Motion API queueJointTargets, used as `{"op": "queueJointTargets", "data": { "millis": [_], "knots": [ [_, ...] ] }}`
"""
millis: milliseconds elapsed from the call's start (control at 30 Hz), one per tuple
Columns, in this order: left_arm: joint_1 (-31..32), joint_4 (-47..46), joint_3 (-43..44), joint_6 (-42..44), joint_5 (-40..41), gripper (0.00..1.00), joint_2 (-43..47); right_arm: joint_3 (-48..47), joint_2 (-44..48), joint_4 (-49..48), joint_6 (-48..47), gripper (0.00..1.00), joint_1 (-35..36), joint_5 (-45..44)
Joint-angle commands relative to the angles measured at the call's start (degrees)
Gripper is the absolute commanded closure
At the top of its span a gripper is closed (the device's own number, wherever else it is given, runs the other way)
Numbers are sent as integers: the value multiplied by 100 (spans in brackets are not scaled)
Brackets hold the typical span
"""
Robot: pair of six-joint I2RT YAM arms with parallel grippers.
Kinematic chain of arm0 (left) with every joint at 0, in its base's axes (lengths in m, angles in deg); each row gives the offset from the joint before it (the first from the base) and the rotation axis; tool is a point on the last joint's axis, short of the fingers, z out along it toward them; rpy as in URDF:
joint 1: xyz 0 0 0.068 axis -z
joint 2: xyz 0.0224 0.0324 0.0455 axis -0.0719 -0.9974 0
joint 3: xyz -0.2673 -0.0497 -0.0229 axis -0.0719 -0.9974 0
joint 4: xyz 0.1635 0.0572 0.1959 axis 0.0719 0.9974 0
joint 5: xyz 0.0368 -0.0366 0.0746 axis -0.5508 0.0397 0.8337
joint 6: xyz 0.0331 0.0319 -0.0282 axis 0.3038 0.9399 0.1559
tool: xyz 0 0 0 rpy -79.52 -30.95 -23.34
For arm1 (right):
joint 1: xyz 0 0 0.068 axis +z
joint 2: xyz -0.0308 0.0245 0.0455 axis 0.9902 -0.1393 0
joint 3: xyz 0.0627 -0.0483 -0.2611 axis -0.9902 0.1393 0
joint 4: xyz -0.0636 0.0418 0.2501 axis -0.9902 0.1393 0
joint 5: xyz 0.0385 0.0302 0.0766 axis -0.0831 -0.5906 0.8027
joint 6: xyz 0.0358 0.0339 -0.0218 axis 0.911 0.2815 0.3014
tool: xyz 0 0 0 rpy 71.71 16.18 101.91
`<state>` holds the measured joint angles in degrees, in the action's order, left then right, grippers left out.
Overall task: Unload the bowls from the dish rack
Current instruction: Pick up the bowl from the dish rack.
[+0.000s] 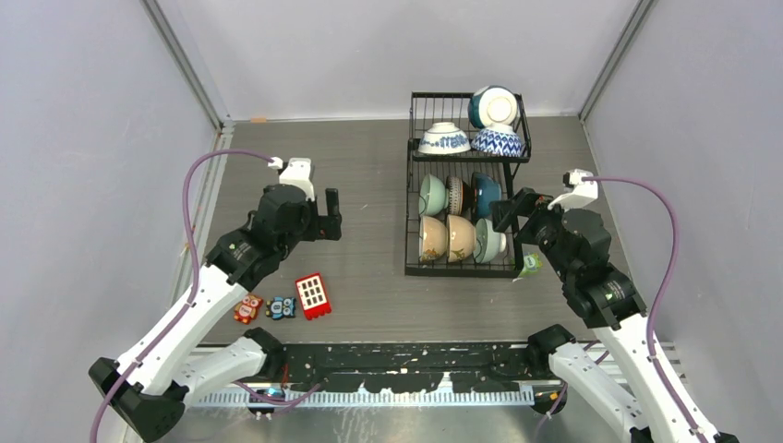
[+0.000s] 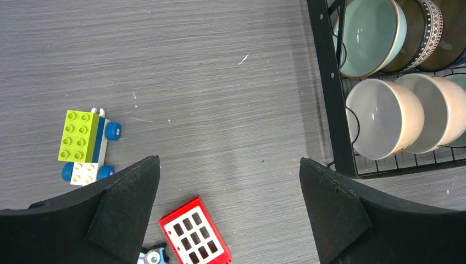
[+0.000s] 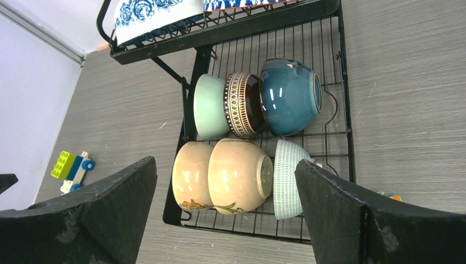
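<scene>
Left gripper (image 1: 327, 214): jaws spread wide, nothing held, hovering well left of the dish rack (image 1: 412, 226). Right gripper (image 1: 506, 212): jaws equally wide and empty, close by the rack's right side. Bowls (image 1: 448, 238): six on edge in two rows on the rack's lower tier, three in its upper basket. Toy blocks (image 1: 312, 295): lying left of the rack, on its near side.

No writing, label, brand or number could be read anywhere: not on the bowls (image 3: 236, 173), the dish rack (image 2: 328, 82), or the toy blocks (image 2: 82, 146).
</scene>
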<state>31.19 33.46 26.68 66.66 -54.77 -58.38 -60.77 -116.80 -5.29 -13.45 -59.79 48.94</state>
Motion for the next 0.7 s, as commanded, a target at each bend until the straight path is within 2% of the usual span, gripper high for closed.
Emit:
{"op": "queueJointTargets", "data": {
  "millis": [0, 67, 200, 333, 500, 600, 667],
  "knots": [
    [23, -164, 69, -20, -4, 0, 82, -289, -59, -36, -79, 0, -16, 82],
    [25, -196, 48, -5, -23, 0, 139, -324, -92, -11, -44, 0, -15, 12],
    [30, -336, -61, 67, -127, 0, 256, -534, -324, 408, 67, 0, -14, -855],
    [30, -394, -88, 92, -178, 0, 267, -769, -537, 845, -8, 0, -19, -1348],
    [33, -591, -251, 57, -281, 0, 346, -719, -256, 931, 240, 2, -20, -1966],
    [33, -836, -460, 32, -314, 0, 526, -798, -124, 1119, 185, 2, -15, -1730],
    [32, -916, -516, 23, -327, 0, 603, -975, -291, 1598, 213, 2, -17, -1561]
  ]
}}
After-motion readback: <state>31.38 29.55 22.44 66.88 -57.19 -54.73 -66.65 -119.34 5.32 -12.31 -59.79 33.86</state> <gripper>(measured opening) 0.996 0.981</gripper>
